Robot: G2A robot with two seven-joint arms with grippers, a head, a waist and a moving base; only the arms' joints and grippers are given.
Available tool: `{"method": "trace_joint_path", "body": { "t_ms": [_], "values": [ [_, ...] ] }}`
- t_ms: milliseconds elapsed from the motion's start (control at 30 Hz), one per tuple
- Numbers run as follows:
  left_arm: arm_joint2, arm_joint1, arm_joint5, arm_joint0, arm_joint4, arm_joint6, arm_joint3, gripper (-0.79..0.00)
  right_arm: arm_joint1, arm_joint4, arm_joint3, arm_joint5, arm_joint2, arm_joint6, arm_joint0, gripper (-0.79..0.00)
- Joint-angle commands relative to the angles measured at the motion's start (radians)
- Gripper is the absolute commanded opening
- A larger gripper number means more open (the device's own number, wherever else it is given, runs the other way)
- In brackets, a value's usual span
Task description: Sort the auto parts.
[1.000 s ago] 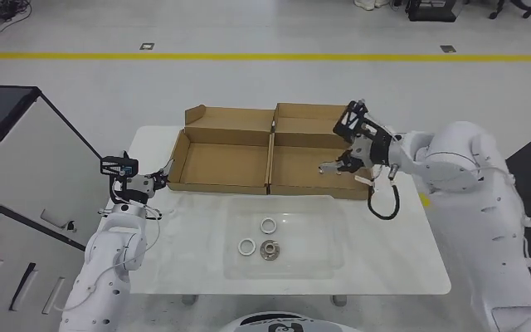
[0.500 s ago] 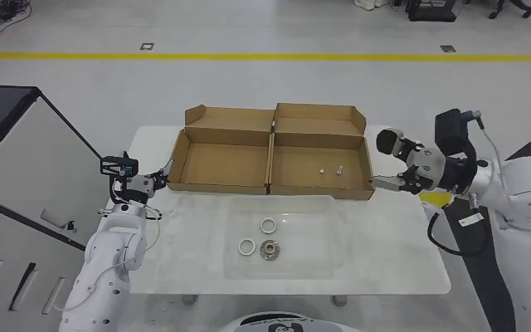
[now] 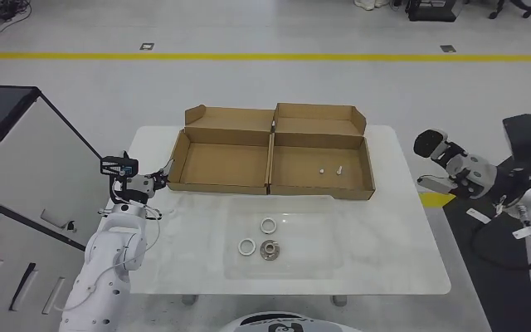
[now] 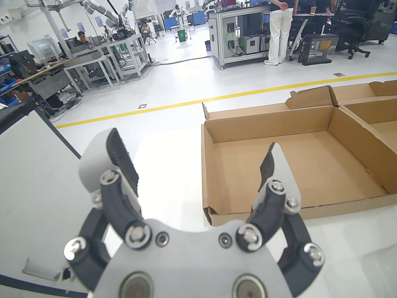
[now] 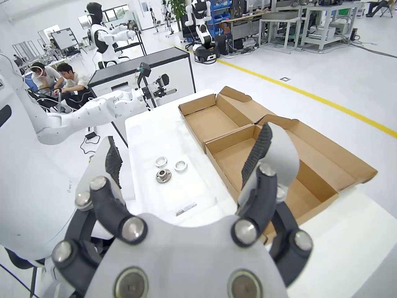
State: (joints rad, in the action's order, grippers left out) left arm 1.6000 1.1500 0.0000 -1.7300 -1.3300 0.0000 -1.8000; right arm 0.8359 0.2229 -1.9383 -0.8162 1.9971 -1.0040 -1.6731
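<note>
Auto parts [image 3: 268, 248], top view: two pale rings [image 3: 268, 225] and a grey flanged hub [image 3: 269, 250] sit close together in a clear tray [image 3: 315, 245] on the white table [image 3: 390, 249], on the robot's side of the boxes. Two small parts [image 3: 338, 170], pale, lie side by side on the floor of the right box [image 3: 307, 158]. The left box [image 3: 224, 166] touches it. Both are brown cardboard with their flaps up. Left gripper [image 3: 163, 171] hangs just off the left box's outer corner. Right gripper [image 3: 429, 163] is out past the table's right edge, well apart from the boxes, fingers spread wide.

Left wrist view: left gripper [image 4: 192, 139] fingers wide apart, holding nothing, ribbed black pads [image 4: 122, 156]. Left box [image 4: 310, 162] just beyond.

Right wrist view: right gripper [image 5: 189, 132] fingers wide apart, holding nothing. Rings [image 5: 161, 161] are shiny silver with a wide bore. Hub [image 5: 163, 175] is just beside them: disc flange, raised centre collar, through-hole. Small label strip [image 5: 186, 209] lies flat on the white surface, apart from the parts; print too small to read.
</note>
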Motion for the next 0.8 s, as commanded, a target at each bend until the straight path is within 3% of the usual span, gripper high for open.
{"method": "trace_joint_path", "body": {
  "t_ms": [0, 467, 567, 767],
  "values": [
    [0.000, 0.000, 0.000, 0.000, 0.000, 0.000, 0.000, 0.000, 0.000, 0.000, 0.000, 0.000, 0.000, 0.000, 0.000, 0.000],
    [0.001, -0.001, -0.002, 0.002, -0.008, 0.001, -0.006, 0.000, 0.000, 0.000, 0.000, 0.000, 0.000, 0.000, 0.000, 0.000],
    [0.017, -0.006, -0.034, -0.005, -0.068, -0.022, -0.060, 0.000, 0.000, 0.000, 0.000, 0.000, 0.000, 0.000, 0.000, 0.000],
    [0.062, -0.018, -0.138, -0.035, -0.160, -0.198, -0.239, 0.000, 0.000, 0.000, 0.000, 0.000, 0.000, 0.000, 0.000, 0.000]
  ]
}}
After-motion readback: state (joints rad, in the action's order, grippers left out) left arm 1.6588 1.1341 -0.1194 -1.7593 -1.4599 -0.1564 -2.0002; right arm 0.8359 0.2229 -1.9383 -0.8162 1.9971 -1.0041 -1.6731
